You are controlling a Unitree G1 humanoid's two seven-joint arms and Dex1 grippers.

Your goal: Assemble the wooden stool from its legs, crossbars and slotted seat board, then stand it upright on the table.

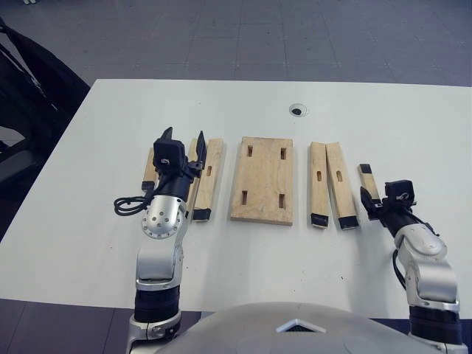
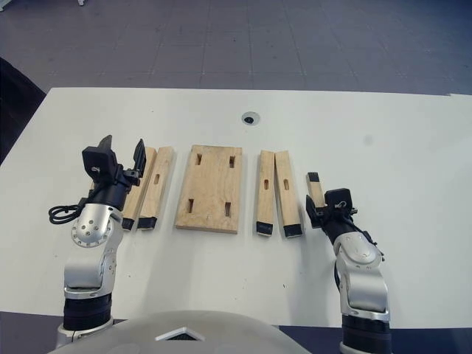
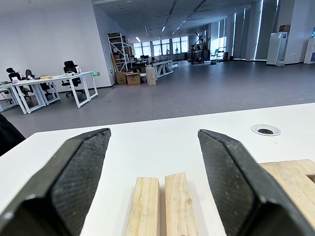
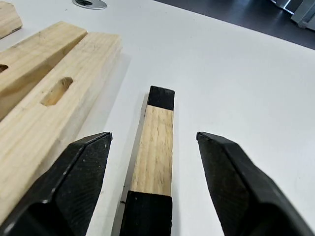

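- The left gripper (image 3: 153,132) is standing spread wide and gripping nothing. Its two black fingers (image 3: 74,177) are framing the far ends of a pair of legs (image 3: 145,206) lying side by side beneath it.
- The right gripper (image 4: 152,135) is likewise gaping and grasping nothing. It is straddling a short black-tipped crossbar (image 4: 156,147), with gaps showing on both flanks.
- The slotted seat board (image 1: 262,179) is lying flat mid-table, its four slots facing up.
- At the board's 9 o'clock, the left pair of legs is lying just beside it, under the left gripper. A second short bar (image 1: 150,169) is peeking out further toward 9 o'clock, next to the arm.
- At the board's 3 o'clock, two more legs (image 1: 318,184) are lying side by side, their black feet pointing toward the robot. The black-tipped crossbar is resting just beyond them, further toward 3 o'clock.
- A round grommet (image 1: 296,110) is sitting at the board's 1 o'clock in the white table (image 1: 110,118).
- A black cable (image 1: 127,205) is looping off the left arm near the wrist.
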